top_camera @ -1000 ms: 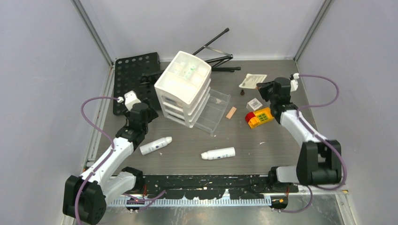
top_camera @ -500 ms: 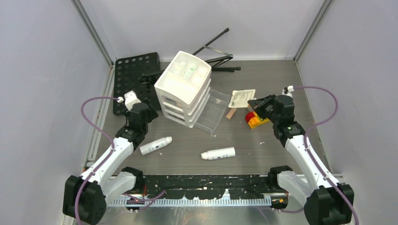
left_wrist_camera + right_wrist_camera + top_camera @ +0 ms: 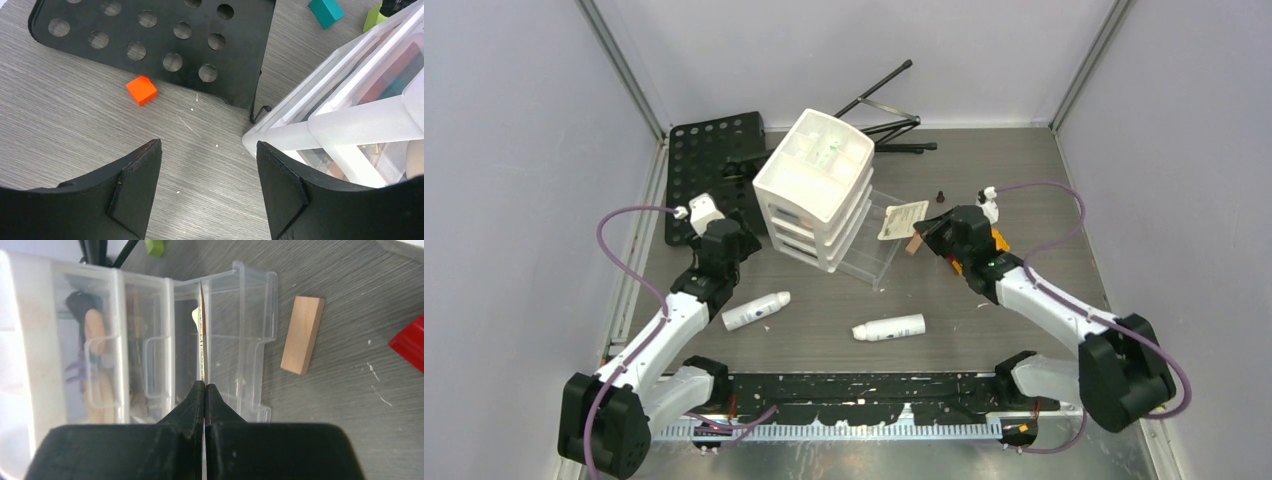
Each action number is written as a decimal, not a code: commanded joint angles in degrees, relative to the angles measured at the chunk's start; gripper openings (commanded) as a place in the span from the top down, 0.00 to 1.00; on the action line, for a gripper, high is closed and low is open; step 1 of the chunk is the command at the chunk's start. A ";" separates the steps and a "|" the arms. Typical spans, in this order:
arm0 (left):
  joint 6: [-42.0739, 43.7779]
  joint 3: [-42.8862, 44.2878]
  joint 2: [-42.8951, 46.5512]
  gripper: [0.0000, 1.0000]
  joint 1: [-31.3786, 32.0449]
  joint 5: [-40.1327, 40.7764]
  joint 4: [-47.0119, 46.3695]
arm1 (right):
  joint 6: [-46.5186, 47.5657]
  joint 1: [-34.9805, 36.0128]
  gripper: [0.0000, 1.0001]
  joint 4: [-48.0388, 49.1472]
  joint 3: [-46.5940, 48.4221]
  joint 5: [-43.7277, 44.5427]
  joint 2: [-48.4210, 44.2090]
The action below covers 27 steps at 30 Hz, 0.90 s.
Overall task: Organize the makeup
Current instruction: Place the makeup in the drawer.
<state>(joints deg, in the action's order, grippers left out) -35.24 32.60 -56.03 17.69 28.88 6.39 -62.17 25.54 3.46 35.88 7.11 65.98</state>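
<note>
**We see the right claw (image 3: 205, 385) pressed together on a flat packet (image 3: 902, 218) at the open clear drawer (image 3: 876, 240); the left claw (image 3: 207, 150) is spread and grips nothing.**

From above, the packet is a pale card over the far end of the drawer, just beside the white organizer (image 3: 812, 185). The right wrist view shows the packet only edge-on and upright, and we cannot tell if it touches the drawer. Only this view shows peach and dark things behind the closed clear fronts, too blurred to name. The left wrist view shows one orange cube (image 3: 141, 90), one teal block (image 3: 325, 10) and one green block (image 3: 372, 17) by the black perforated plate (image 3: 150, 35). We count two white bottles (image 3: 756, 311) lying on the table (image 3: 1024, 160), apart from the organizer. There is also one tan wooden block (image 3: 302, 335) beside the drawer, and one red-and-yellow block (image 3: 410, 340), mostly hidden.
</note>
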 commanded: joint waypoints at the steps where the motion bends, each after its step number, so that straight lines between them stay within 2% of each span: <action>1: 0.77 1.81 0.13 0.29 0.24 0.90 -2.48 | -3.63 1.24 1.00 10.87 1.15 7.23 6.33; 5: 0.77 1.77 0.42 0.29 0.24 1.00 -2.34 | -4.92 3.47 1.00 13.60 4.54 8.32 13.50; 10: 0.73 1.76 0.70 0.29 0.24 0.93 -2.31 | -6.71 6.25 1.00 16.15 7.37 14.38 19.70; 16: 0.79 1.76 1.21 0.29 0.37 0.91 -2.13 | -8.50 8.10 1.00 15.19 11.26 19.03 25.20; 25: 0.87 1.65 1.61 0.29 0.68 1.34 -2.03 | -9.71 9.57 1.00 15.31 17.31 19.95 32.81; 27: 0.88 1.47 1.96 0.29 0.75 1.22 -2.18 | -9.43 9.69 0.97 15.02 18.31 19.96 33.95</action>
<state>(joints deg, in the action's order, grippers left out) -35.24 32.60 -55.77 18.06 28.88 6.26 -70.76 34.85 16.25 50.63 22.37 98.48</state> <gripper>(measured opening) 0.713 0.021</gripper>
